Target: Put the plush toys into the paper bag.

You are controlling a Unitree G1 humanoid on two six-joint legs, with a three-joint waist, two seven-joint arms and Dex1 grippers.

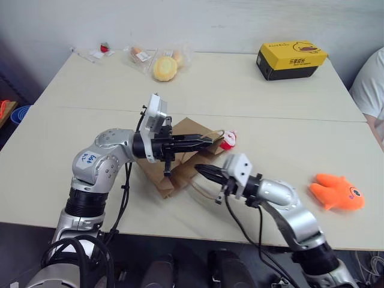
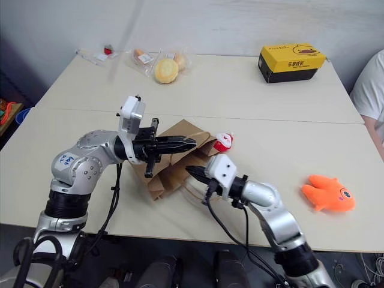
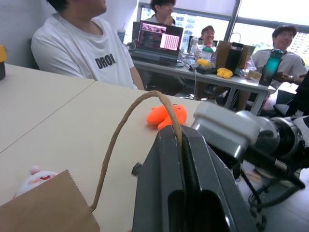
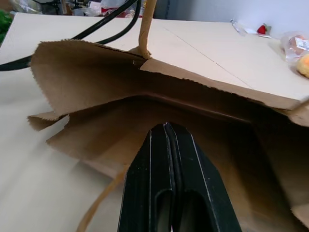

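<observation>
Head views: the paper bag (image 1: 180,157) lies on its side near the middle of the counter (image 1: 288,102), mouth facing right. The left hand (image 1: 207,140) points level to the right over the bag, closed on 1 cord handle (image 1: 217,135) and holding the upper lip up. The right hand (image 1: 201,170) points left at the bag's near lower edge, fingers pressed together; whether paper sits between them I cannot tell from here. The small red-and-white plush (image 1: 228,140) sits just beside the bag mouth, on its far-right side. The orange fish plush (image 1: 337,191) lies well apart at the right, near the counter's front edge. A yellow-and-black box (image 1: 291,59) stands at far right, wrapped buns (image 1: 164,67) at far centre. Left wrist view: the handle loop (image 3: 126,130) runs into the shut fingers (image 3: 166,183); people sit at a desk beyond. Right wrist view: shut fingers (image 4: 159,179) sit at the bag's lower lip, the interior gaping ahead, empty as far as shows. Judgement: step in hand is opening and propping the bag; 0 of 2 toys are in. Next calls for keeping the mouth spread with 1 hand while the other frees up for the nearer plush.
</observation>
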